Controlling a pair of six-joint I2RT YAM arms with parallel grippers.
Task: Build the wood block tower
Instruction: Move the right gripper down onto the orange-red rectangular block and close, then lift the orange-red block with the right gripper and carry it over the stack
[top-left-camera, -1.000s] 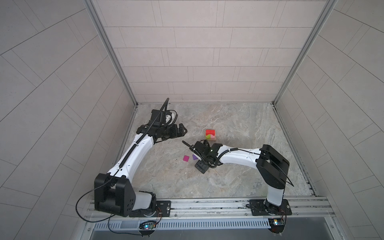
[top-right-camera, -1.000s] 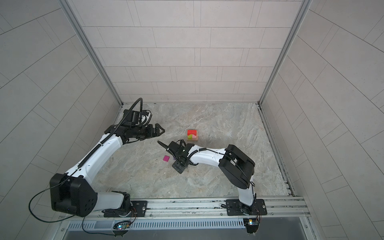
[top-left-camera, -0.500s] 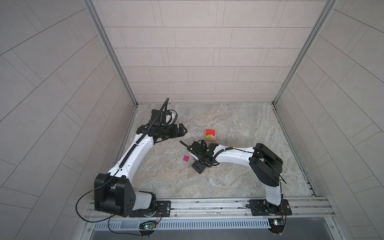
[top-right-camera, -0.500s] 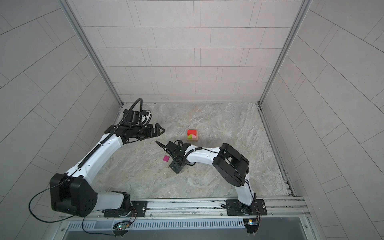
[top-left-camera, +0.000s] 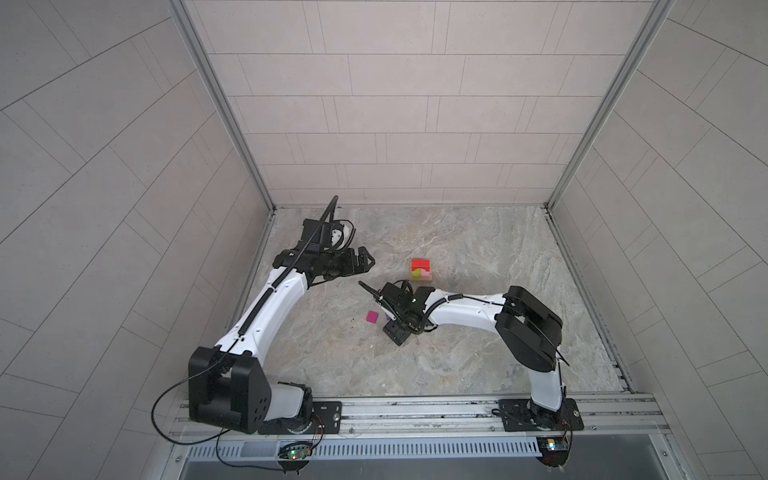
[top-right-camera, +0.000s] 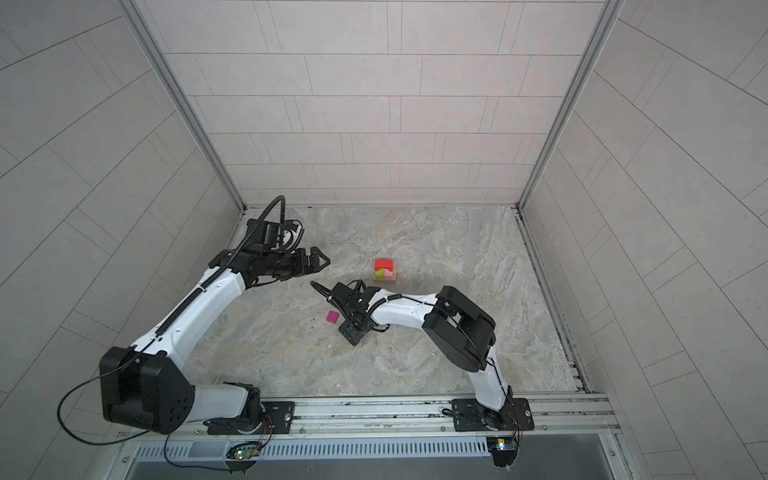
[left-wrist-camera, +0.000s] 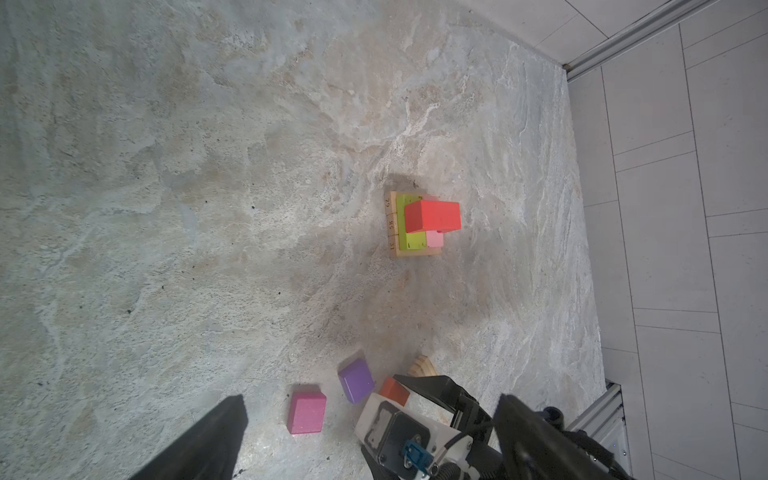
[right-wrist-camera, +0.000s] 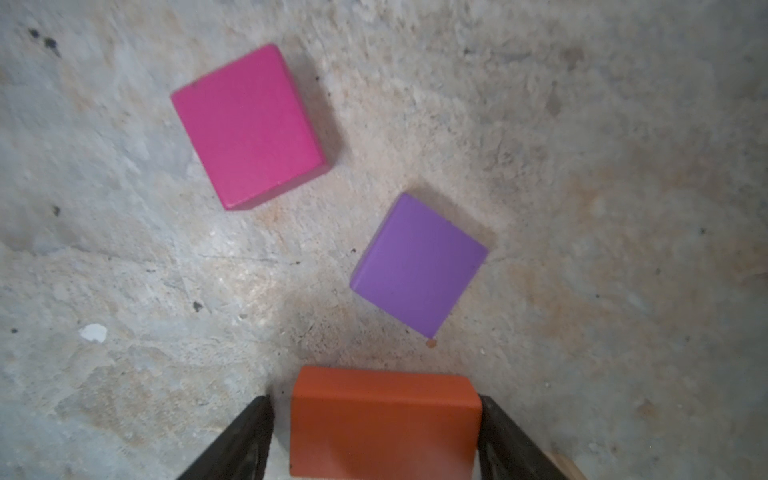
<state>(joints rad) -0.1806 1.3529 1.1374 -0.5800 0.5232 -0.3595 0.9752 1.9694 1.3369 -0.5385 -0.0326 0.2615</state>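
The tower (top-left-camera: 422, 270) (top-right-camera: 384, 269) stands mid-floor: tan bars at the bottom, green and pink on them, a red block (left-wrist-camera: 432, 216) on top. My right gripper (right-wrist-camera: 374, 399) (top-left-camera: 395, 320) points down, open, its jaws close around an orange block (right-wrist-camera: 384, 424); one finger touches it, the other shows a thin gap. A purple cube (right-wrist-camera: 417, 266) and a magenta cube (right-wrist-camera: 249, 124) (top-left-camera: 372, 317) lie on the floor just beyond. A ridged tan piece (left-wrist-camera: 422, 366) lies beside the right gripper. My left gripper (top-left-camera: 368, 262) (left-wrist-camera: 372, 401) hovers open and empty, left of the tower.
Metal-edged tiled walls (top-left-camera: 266, 199) enclose the marble floor (top-left-camera: 457, 357) on three sides. A rail (top-left-camera: 415, 411) with both arm bases runs along the front. The right arm's elbow (top-left-camera: 528, 328) stands right of the loose blocks.
The right gripper has shifted slightly left and its jaws have narrowed around the orange block. The left arm has not moved.
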